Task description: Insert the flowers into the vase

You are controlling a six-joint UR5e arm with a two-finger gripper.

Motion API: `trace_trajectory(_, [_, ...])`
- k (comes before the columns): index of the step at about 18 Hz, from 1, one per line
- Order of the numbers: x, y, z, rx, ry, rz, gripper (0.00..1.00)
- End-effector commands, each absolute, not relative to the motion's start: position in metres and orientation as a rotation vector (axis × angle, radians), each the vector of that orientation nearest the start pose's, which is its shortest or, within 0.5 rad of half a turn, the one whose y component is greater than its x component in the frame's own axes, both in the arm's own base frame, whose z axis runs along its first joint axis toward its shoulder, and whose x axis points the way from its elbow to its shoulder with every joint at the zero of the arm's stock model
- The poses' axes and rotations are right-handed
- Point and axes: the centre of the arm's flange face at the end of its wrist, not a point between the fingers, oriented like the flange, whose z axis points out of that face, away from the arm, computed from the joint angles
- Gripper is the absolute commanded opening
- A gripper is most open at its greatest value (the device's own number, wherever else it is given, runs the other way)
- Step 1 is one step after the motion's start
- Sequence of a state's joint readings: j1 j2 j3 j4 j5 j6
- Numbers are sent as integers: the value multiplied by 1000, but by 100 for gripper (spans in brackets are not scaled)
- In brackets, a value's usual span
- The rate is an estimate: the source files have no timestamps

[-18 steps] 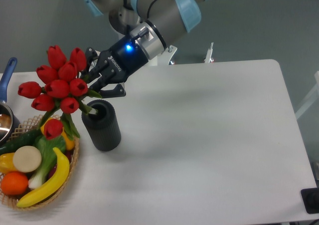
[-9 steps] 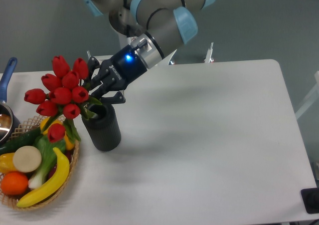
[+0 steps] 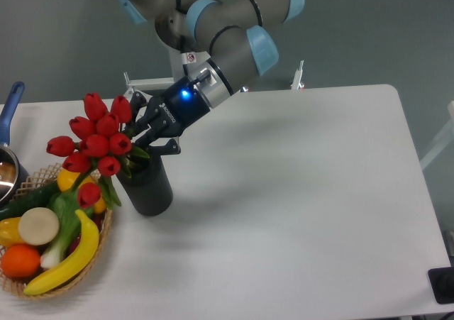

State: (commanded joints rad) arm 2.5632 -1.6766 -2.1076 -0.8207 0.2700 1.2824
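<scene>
White table (image 3: 298, 192) carries everything. Wicker basket (image 3: 99, 249) of produce at near left, banana (image 3: 71, 256) along its right rim. Dark ribbed vase (image 3: 147, 186) stands upright just right of the basket. Flowers (image 3: 96, 135) lean left over the vase mouth, stems down inside it. Gripper (image 3: 145, 132) clenched on the stems just above the rim.

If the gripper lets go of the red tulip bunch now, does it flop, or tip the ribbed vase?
The bunch of red tulip buds with green stems leans left of the dark ribbed cylinder vase, heads overhanging the wicker basket, so it would probably sag that way. The stems hold their line under the black two-finger gripper, suggesting fairly stiff. The vase stands upright, so tipping seems unlikely.
</scene>
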Motion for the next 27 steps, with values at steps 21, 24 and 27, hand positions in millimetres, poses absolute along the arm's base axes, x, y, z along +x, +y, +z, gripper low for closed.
trace_trajectory(21, [-252, 403, 319, -1850, 305, -453, 100])
trace_trajectory(24, [-270, 386, 319, -1926, 281, -379, 100])
trace_trajectory(27, [-282, 372, 320, -2060, 281, -283, 100])
